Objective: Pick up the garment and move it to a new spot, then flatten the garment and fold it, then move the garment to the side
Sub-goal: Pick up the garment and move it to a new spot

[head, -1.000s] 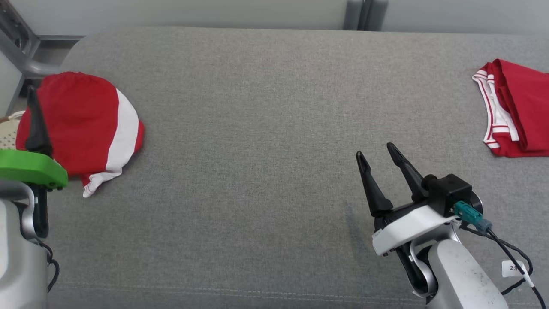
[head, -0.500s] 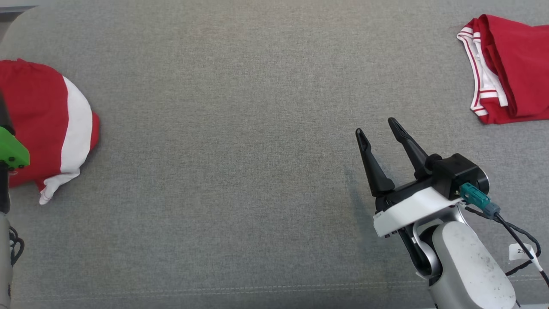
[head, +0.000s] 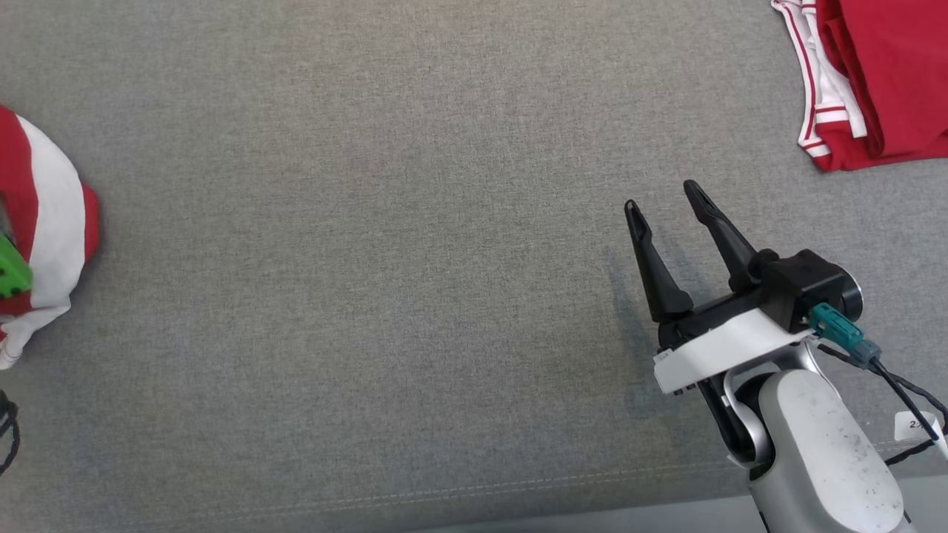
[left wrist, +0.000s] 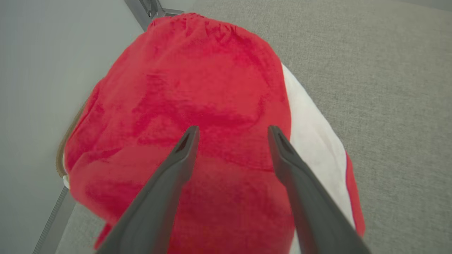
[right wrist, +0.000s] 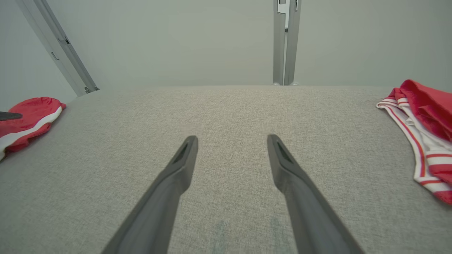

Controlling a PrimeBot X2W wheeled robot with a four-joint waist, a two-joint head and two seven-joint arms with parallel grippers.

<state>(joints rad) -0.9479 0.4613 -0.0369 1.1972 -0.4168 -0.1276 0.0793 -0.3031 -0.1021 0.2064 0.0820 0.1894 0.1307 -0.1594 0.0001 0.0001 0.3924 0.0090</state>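
A crumpled red garment (left wrist: 212, 88) with a broad white band lies heaped at the left end of the grey cushion (head: 385, 244); it also appears at the left edge of the head view as the garment (head: 44, 215), and in the right wrist view as the garment (right wrist: 28, 113). My left gripper (left wrist: 233, 128) hovers over the heap, open, fingers apart with nothing between them. My right gripper (head: 663, 196) stands open over bare cushion at the right, shown open again in its wrist view (right wrist: 232, 138).
A second red piece with white striped trim (head: 881, 74) lies folded at the far right, also seen from the right wrist (right wrist: 427, 109). A tan rim (left wrist: 61, 155) peeks from under the left heap. Pale wall and metal posts (right wrist: 285, 42) stand behind the cushion.
The head camera has tilted down and turned right, so the whole picture has slid up and left. Both grippers stay open; neither garment has visibly moved.
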